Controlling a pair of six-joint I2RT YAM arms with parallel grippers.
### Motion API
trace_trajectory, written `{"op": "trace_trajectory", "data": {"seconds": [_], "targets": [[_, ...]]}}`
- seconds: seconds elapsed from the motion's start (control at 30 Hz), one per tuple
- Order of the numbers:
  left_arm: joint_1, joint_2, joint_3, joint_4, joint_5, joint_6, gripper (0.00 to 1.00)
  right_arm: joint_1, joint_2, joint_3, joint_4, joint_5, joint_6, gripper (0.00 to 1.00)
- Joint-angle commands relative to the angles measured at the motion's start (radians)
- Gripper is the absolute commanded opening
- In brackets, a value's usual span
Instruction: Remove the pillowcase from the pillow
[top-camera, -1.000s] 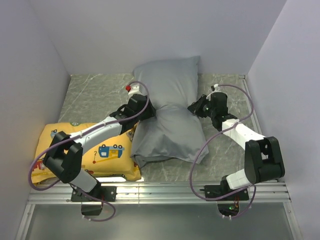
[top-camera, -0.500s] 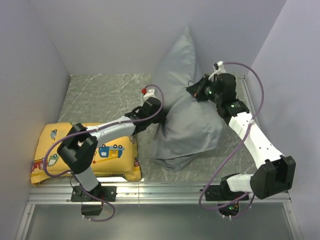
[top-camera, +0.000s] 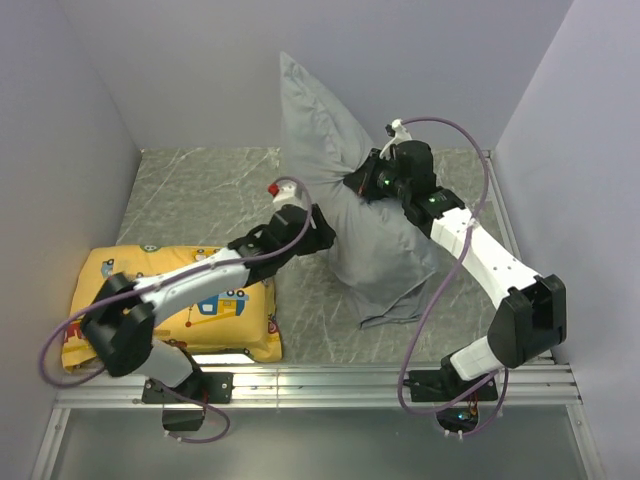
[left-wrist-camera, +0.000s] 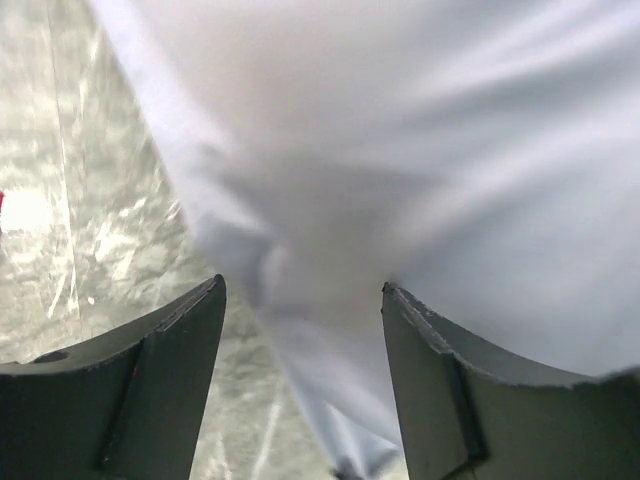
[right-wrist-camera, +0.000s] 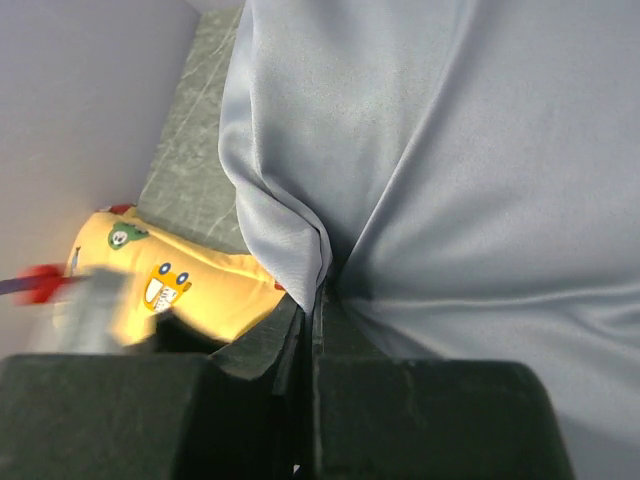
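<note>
The grey pillowcase (top-camera: 385, 245) covers the pillow, which is hidden inside it. The bundle hangs lifted, its top corner against the back wall and its lower end on the table. My right gripper (top-camera: 362, 186) is shut on a pinched fold of the pillowcase at its middle; in the right wrist view the fold (right-wrist-camera: 300, 240) runs into the closed gripper (right-wrist-camera: 318, 295). My left gripper (top-camera: 325, 238) is open at the pillowcase's left side. In the left wrist view the grey cloth (left-wrist-camera: 450, 150) hangs just ahead of and between the spread fingers of the gripper (left-wrist-camera: 302, 288), not clamped.
A yellow cartoon-vehicle print pillow (top-camera: 170, 300) lies at the front left under the left arm; it also shows in the right wrist view (right-wrist-camera: 170, 285). Grey walls close in the left, back and right sides. A metal rail (top-camera: 320, 380) runs along the near edge.
My right gripper has lifted the pinched pillowcase up and swung it left toward the back wall, standing the bundle upright. My left gripper has moved right and slightly nearer, alongside the cloth.
</note>
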Motion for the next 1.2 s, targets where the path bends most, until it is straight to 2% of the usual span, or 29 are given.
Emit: {"op": "trace_trajectory", "data": {"seconds": [0.0, 0.13, 0.27, 0.37, 0.5, 0.67, 0.8, 0.9, 0.93, 1.0, 1.03, 1.07, 1.13, 1.17], "targets": [[-0.008, -0.179, -0.038, 0.054, -0.058, -0.007, 0.70, 0.000, 0.027, -0.020, 0.130, -0.059, 0.011, 0.00], [-0.027, -0.309, -0.084, 0.053, -0.047, 0.047, 0.73, 0.001, 0.067, -0.005, 0.131, -0.058, 0.009, 0.00], [-0.125, -0.363, -0.093, 0.105, -0.039, 0.153, 0.90, -0.001, 0.119, 0.067, 0.114, -0.088, 0.009, 0.02], [-0.178, -0.352, -0.102, 0.154, -0.038, 0.210, 0.95, -0.006, 0.151, 0.095, 0.143, -0.159, 0.038, 0.07], [-0.209, -0.323, -0.118, 0.229, -0.027, 0.233, 0.98, -0.006, 0.154, 0.076, 0.214, -0.252, 0.078, 0.14], [-0.220, -0.266, -0.095, 0.280, -0.051, 0.260, 0.99, -0.007, 0.135, 0.047, 0.242, -0.285, 0.105, 0.20], [-0.235, -0.203, -0.063, 0.301, -0.068, 0.285, 0.99, -0.006, 0.115, 0.044, 0.234, -0.283, 0.103, 0.32], [-0.240, -0.151, -0.020, 0.269, -0.123, 0.285, 0.88, -0.007, 0.110, 0.063, 0.202, -0.274, 0.085, 0.37], [-0.240, -0.142, 0.003, 0.251, -0.148, 0.277, 0.72, -0.007, 0.105, 0.069, 0.193, -0.257, 0.071, 0.38], [-0.240, -0.137, 0.017, 0.211, -0.212, 0.266, 0.53, -0.007, 0.076, 0.072, 0.161, -0.237, 0.053, 0.45], [-0.240, -0.140, 0.026, 0.199, -0.243, 0.263, 0.36, -0.007, 0.063, 0.072, 0.159, -0.201, 0.031, 0.48], [-0.240, -0.148, 0.034, 0.183, -0.272, 0.254, 0.28, -0.007, 0.049, 0.073, 0.118, -0.181, 0.020, 0.53], [-0.234, -0.148, 0.060, 0.146, -0.346, 0.254, 0.13, -0.009, 0.001, 0.081, 0.069, -0.116, -0.012, 0.58], [-0.231, -0.145, 0.072, 0.130, -0.367, 0.245, 0.10, -0.010, -0.037, 0.079, 0.058, -0.096, -0.020, 0.62]]}}
